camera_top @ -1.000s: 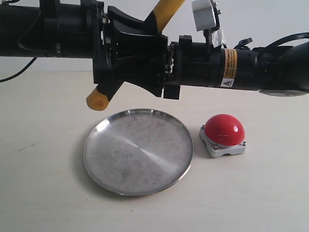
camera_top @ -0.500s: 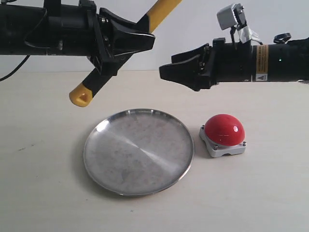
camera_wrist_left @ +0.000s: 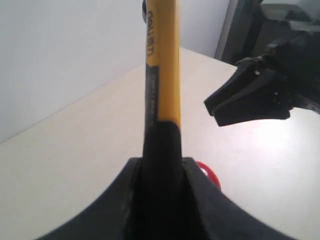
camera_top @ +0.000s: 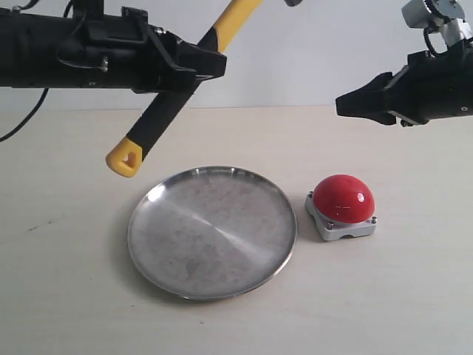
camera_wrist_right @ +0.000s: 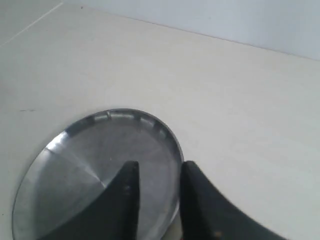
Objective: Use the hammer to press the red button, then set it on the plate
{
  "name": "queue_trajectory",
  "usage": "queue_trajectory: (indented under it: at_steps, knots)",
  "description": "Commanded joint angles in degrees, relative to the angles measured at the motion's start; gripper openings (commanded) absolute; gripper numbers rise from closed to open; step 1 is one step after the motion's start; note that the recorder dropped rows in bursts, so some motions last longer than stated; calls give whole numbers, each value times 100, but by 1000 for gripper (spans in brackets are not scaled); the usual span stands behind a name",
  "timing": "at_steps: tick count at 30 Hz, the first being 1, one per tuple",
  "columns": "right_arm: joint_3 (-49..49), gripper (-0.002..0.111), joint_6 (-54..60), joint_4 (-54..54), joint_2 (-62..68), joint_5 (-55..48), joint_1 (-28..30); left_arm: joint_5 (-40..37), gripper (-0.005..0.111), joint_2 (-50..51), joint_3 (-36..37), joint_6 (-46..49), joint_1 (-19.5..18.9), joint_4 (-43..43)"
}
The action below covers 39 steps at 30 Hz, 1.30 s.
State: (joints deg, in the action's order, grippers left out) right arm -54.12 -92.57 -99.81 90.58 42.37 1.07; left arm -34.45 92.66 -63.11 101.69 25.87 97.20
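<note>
The hammer (camera_top: 157, 122) hangs tilted above the table, its yellow end low over the far left of the plate and its yellow neck rising out of the top of the exterior view, where the head is cut off. My left gripper (camera_top: 213, 65) is shut on its black handle. The left wrist view shows the hammer (camera_wrist_left: 162, 75) running up from the left gripper (camera_wrist_left: 161, 165). The silver plate (camera_top: 213, 231) lies in the middle, with the red button (camera_top: 343, 197) to its right. My right gripper (camera_top: 347, 105) hovers open and empty, high above the button. In its wrist view the right gripper (camera_wrist_right: 159, 167) frames the plate (camera_wrist_right: 90, 160).
A pale table (camera_top: 59, 296) carries the plate and the button, with a white wall behind. Both dark arms reach in from the sides at about the same height. From the left wrist view, the right gripper (camera_wrist_left: 212, 107) and a sliver of the red button (camera_wrist_left: 210, 175) show.
My right gripper has drawn back to the right, away from the hammer and the left gripper. The left gripper keeps hold of the hammer, whose yellow end has shifted slightly left.
</note>
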Motion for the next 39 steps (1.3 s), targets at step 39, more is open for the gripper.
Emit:
queue_trajectory:
  at_steps: [39]
  knots:
    - [3670, 0, -53, 958, -5363, -3945, 29, 1070, 0, 387, -209, 303, 1476, 275]
